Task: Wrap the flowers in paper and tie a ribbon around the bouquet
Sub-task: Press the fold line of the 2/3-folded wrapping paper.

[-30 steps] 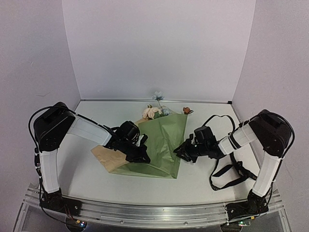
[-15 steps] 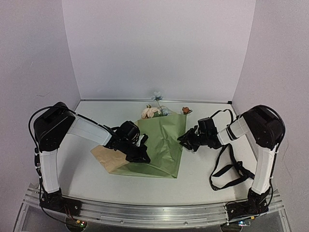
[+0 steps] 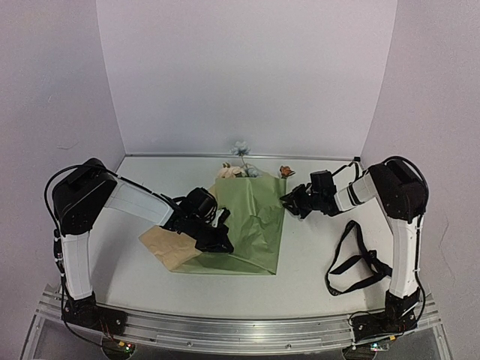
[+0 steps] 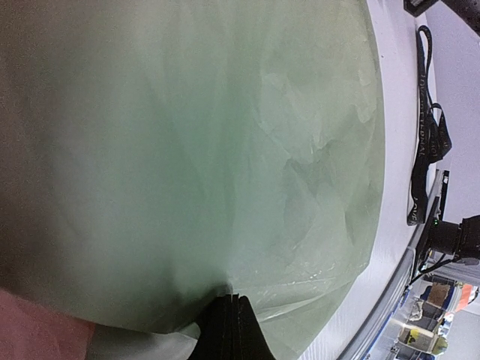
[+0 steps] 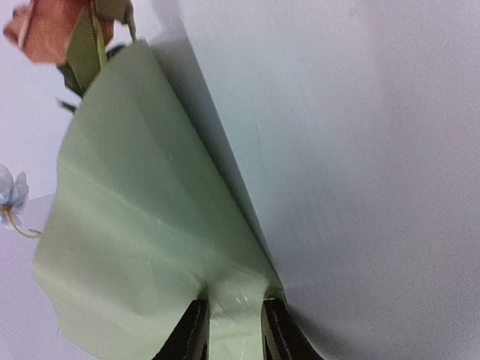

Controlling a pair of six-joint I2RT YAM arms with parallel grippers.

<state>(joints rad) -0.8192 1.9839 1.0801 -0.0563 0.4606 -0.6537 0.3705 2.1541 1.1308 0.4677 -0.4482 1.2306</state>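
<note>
Starting at the left gripper (image 4: 225, 324): pinched together on the paper (image 3: 251, 221), down at 8 o'clock of the sheet, right where the green folds over onto its tan reverse. Pinning that flap down, by the look of it.

Over to the right gripper (image 5: 235, 304): fingers partly apart, straddling the paper's edge up at 2 o'clock, green sheet showing in the gap between them. Not clamped, judging from the wrist view; touching or not, hard to say.

Out from there to the flowers (image 3: 236, 171): lying under the sheet, heads poking out at the 12 o'clock end, one rust bloom just beyond the right corner, a pale blue one further out toward the back wall. Stems hidden under the green.

Further out, at 4 o'clock on the table: the ribbon (image 4: 414, 187), looped loosely, well apart from the paper and held by neither gripper.

So, wrapping step, roughly mid-way, with tying not yet begun. Next, most likely: close on that 2 o'clock edge, then draw it across toward 9 o'clock over the stems, keeping the left pinch firm so the sheet doesn't slide. Worth going easy here, with crinkly paper apt to slip from a shallow grip or drag the blooms along.
</note>
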